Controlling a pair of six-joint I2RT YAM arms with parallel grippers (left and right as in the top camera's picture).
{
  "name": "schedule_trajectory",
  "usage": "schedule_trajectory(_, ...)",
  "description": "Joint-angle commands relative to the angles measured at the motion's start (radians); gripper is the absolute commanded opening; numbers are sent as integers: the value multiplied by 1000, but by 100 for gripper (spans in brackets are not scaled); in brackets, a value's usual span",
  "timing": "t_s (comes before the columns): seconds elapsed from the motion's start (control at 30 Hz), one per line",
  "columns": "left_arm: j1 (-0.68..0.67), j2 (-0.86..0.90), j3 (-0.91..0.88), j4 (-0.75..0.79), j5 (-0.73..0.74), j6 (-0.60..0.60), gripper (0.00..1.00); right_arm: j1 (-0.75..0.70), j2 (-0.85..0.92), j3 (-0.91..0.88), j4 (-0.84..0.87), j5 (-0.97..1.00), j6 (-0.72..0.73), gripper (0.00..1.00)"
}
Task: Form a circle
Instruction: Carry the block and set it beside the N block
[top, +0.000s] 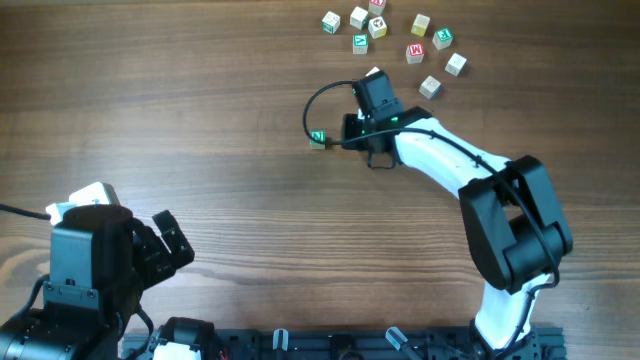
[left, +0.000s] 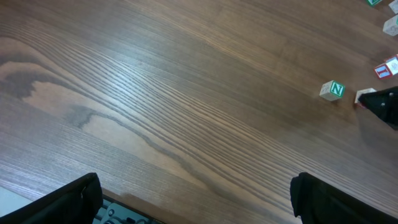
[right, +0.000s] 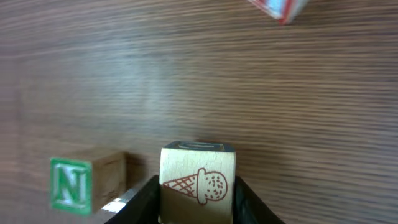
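Right hand (top: 350, 130) pinching a cube, left hand (top: 172, 240) spread wide and holding nothing.

Overhead, I see the group of cubes (top: 378, 27) on the far side of the bench (top: 180, 110), right of centre, lying loose and apart. My right hand sits just beside a lone N cube (top: 318, 139). In the left wrist view, its fingers stand wide over the bench. In the right wrist view, the fingers pinch an ice-cream cube (right: 198, 183), with the N cube to its left.

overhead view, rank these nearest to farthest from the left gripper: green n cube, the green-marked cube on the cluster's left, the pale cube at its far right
From the left gripper:
1. green N cube, alone at mid-table.
2. green-marked cube, left side of the cluster.
3. pale cube, the cluster's right edge.
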Motion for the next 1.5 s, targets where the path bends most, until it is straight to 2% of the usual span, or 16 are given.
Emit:
schedule_trajectory(0.0,6,-2,-5,2,-16,-13,100,20,8,-3,15,-19,-36,25)
schedule_trajectory(0.63,6,-2,-5,2,-16,-13,100,73,8,-4,-3,73,-1,31)
schedule_trajectory(0.9,6,-2,-5,2,-16,-13,100,73,8,-5,-6,75,2,40)
schedule_trajectory(1.3,6,-2,-5,3,-16,-13,100,73,8,-5,-13,97,21,41)
schedule_trajectory(1.47,6,-2,-5,2,-16,-13,100,73,7,0,-32,86,20,47)
